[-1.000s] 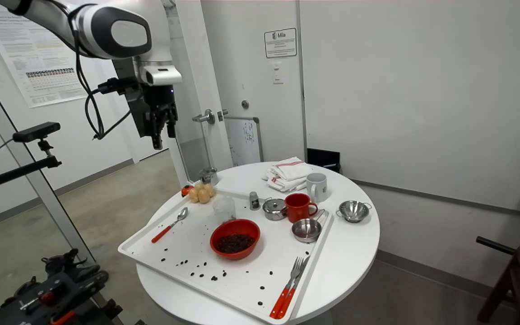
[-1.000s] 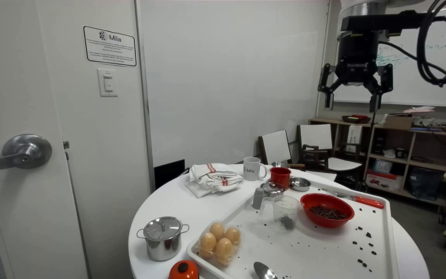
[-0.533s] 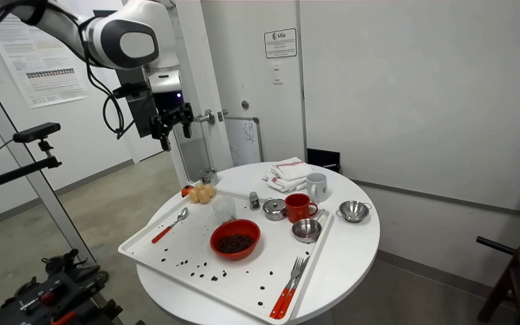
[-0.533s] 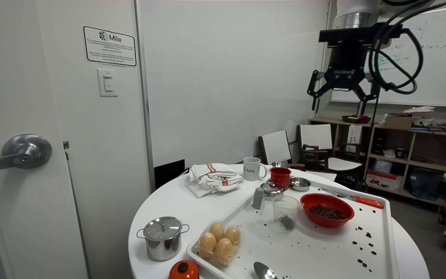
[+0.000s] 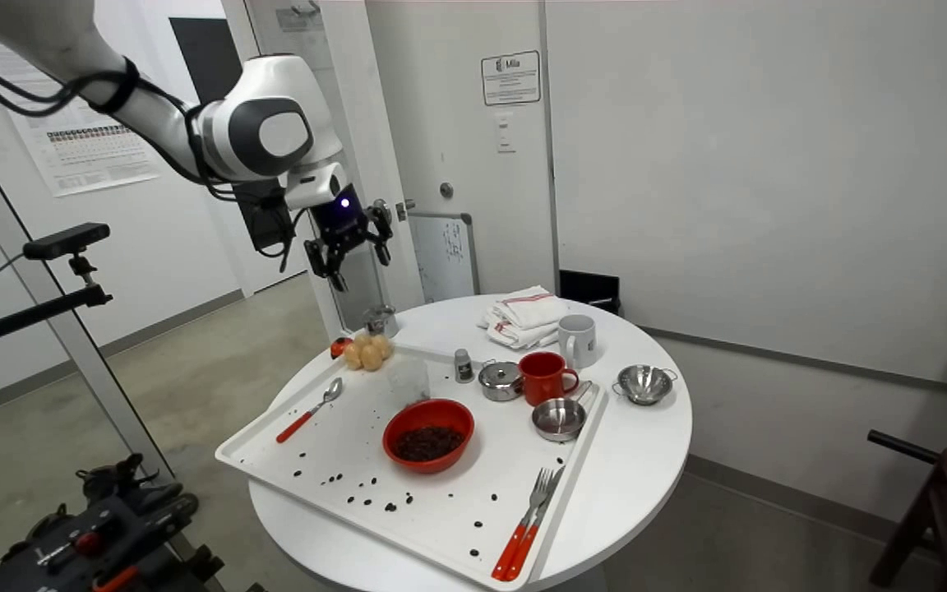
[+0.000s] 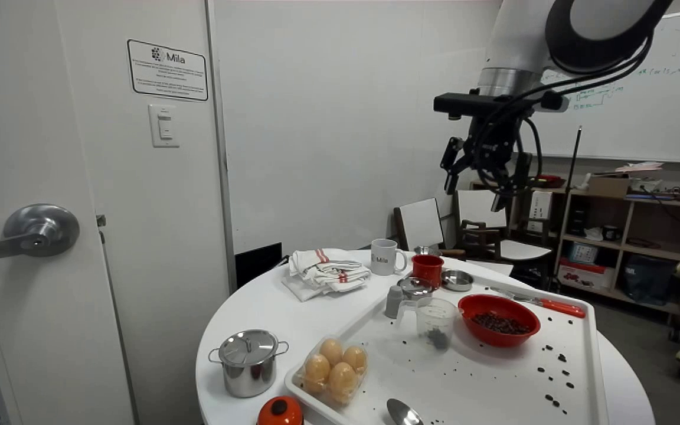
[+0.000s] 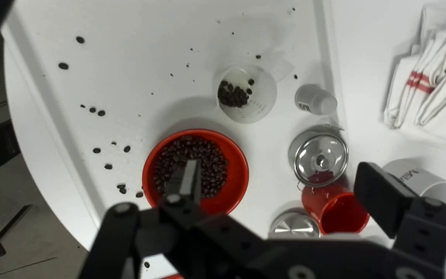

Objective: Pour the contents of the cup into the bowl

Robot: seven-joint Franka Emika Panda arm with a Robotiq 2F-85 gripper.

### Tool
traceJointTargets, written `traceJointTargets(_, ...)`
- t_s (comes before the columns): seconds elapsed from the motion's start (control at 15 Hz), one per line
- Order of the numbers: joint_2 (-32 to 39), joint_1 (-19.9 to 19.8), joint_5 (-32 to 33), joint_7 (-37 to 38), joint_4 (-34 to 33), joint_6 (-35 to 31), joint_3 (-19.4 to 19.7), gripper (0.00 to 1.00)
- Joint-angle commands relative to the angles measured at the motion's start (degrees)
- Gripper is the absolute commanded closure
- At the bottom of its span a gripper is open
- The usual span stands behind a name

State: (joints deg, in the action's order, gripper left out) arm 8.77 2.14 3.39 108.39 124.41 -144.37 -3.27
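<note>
The fingers [image 7: 381,199] hang spread and released above the round white bench [image 5: 638,464]. A corner of the rectangular white tray [image 6: 481,383] overhangs the bench edge. Open tray surface extends between the red-handled metal spoon [image 5: 297,426] and the round red bowl [image 6: 481,332]. The clear plastic measuring cup [image 7: 261,104], holding dark beans [image 7: 232,95], stands upright just beside the bowl. The grey cylindrical shaker [image 7: 316,100] restricts clearance on the cup's handle side.

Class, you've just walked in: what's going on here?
A robot's open gripper hangs in mid-air, holding nothing. A clear measuring cup stands on the white tray with some dark beans inside. Beside it is the red bowl, holding many more of them; others lie scattered on the tray. The cup's beans have yet to be poured into the bowl.
</note>
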Motion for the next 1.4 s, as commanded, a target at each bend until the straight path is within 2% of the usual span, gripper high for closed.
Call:
traceJointTargets(0.0, 1.0, 1.7, 1.4, 2.3, -0.5, -0.4, 2.0, 0.00)
traceJointTargets(0.27, 2.5, 2.2, 2.6, 4.4, -1.8, -0.7, 2.8, 0.00)
traceJointTargets(0.33, 3.7, 3.9, 6.4, 13.1, -3.1, 0.7, 4.5, 0.00)
traceJointTargets(0.53, 6.6, 6.1, 10.6, 25.8, -4.8, -0.4, 6.8, 0.00)
traceJointTargets(0.6, 7.6, 8.3, 11.0, 29.7, -5.3, -0.5, 8.6, 0.00)
traceJointTargets(0.73, 9.7, 10.5, 11.4, 37.4, -6.8, -0.7, 9.9, 0.00)
traceJointTargets(0.8, 11.0, 10.2, 11.3, 41.3, -7.8, -0.6, 8.9, 0.00)
traceJointTargets(0.93, 13.5, 11.9, 11.2, 48.7, -9.9, -1.4, 9.3, 0.00)
traceJointTargets(1.0, 15.4, 19.1, 2.5, 41.2, -12.9, -1.4, 19.6, 0.00)
traceJointTargets(1.07, 17.3, 20.7, 0.4, 41.7, -14.4, -1.9, 21.5, 0.00)
traceJointTargets(1.33, 27.5, 34.6, -15.7, 40.6, -20.0, -3.2, 39.3, 0.00)
